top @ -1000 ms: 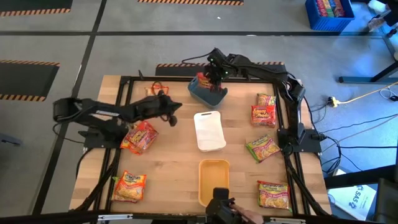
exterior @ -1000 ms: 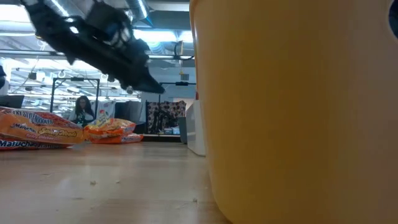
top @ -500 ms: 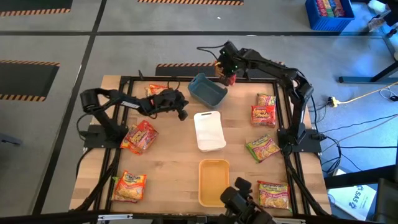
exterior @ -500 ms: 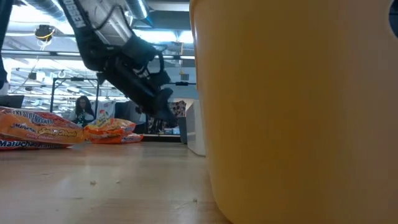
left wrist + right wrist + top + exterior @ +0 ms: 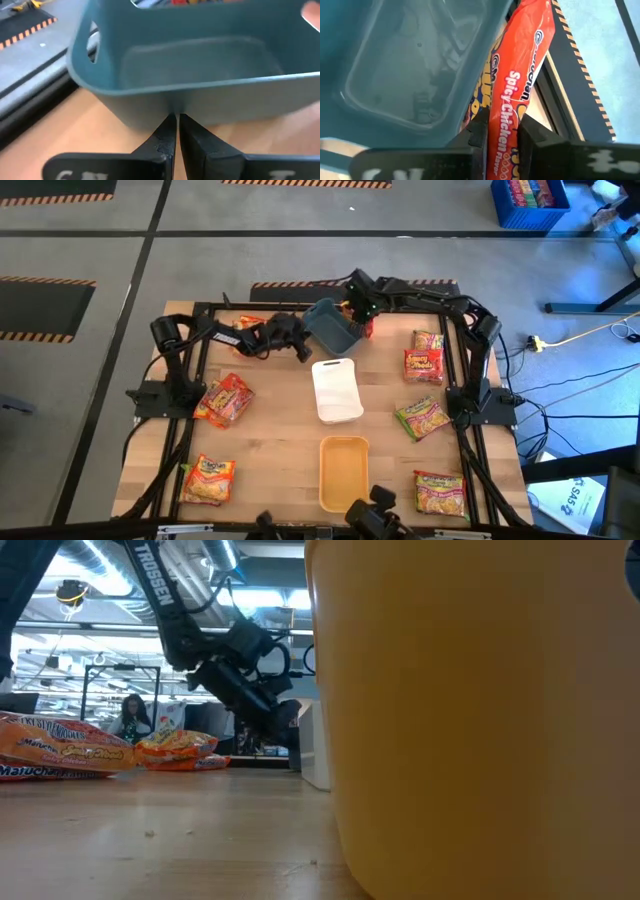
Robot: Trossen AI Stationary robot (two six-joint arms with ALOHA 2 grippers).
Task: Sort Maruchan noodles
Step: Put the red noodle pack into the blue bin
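— Noodles first: where do the packets lie, going from the left side of the desk [image 5: 270,435] across?

— Behind the left tool [image 5: 300,348], toward its arm, one packet [image 5: 250,323] lies at the far edge, partly hidden by the arm. Nearer the front on that side lie a red packet [image 5: 224,398] and an orange-yellow packet [image 5: 208,479].

— And the left tool itself?

— Its fingers are pressed together with nothing between them, and the tips sit right at the outer wall of the blue-grey tray [image 5: 331,325], which looks tilted.

— What lies in the middle?

— In front of that tray come a white tray [image 5: 336,389] and then an orange-yellow tray [image 5: 342,470], each apart from the next.

— The right tool?

— The right tool [image 5: 363,307] is at the tray's other side, clamped on a red Spicy Chicken packet [image 5: 515,95] that hangs just outside the tray's rim.

— Further right?

— Well to the right of that tool, four more packets lie in a loose column: two close together [image 5: 425,356], one green-and-red [image 5: 422,418], and one at the front corner [image 5: 440,493].
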